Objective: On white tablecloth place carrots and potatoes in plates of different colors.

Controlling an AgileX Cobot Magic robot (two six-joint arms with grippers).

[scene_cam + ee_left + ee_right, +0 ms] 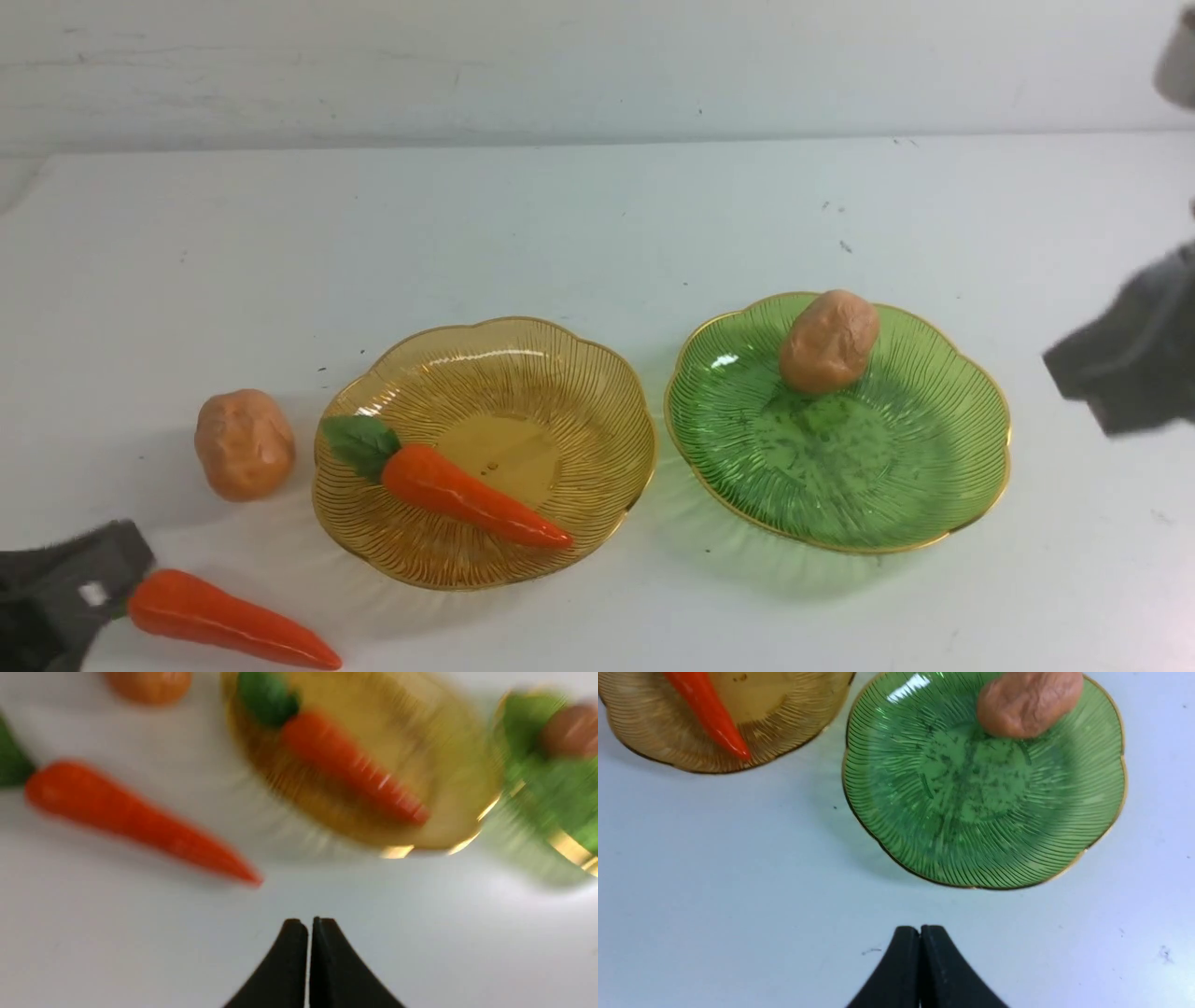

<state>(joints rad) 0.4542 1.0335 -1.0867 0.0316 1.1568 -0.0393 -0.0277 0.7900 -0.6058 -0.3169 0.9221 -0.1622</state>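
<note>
The left wrist view is smeared by blur, so plate ribbing and potato skin cannot be made out there, yet the left claw (309,924) reads clearly: its black jaws are pressed together with nothing between them. In the front view that claw is only a dark, blurred mass cut off at the corner. It hides the leafy top of the loose carrot (233,621), which lies on the white tablecloth (597,233) well below the claw; they do not touch. The loose potato (245,444) sits on the cloth ahead of the left claw, just beside the amber plate (597,392), where the second carrot (467,490) lies. The right claw (920,931) is likewise closed tight and empty; the front view catches just a blurred grey piece of it at the edge. Ahead of it, apart, sits the green plate (1064,849) holding the other potato (1029,702) — cropped in the right wrist view, whole in the front view. A small pale tag (93,593) on the left claw is too blurred to read.
</note>
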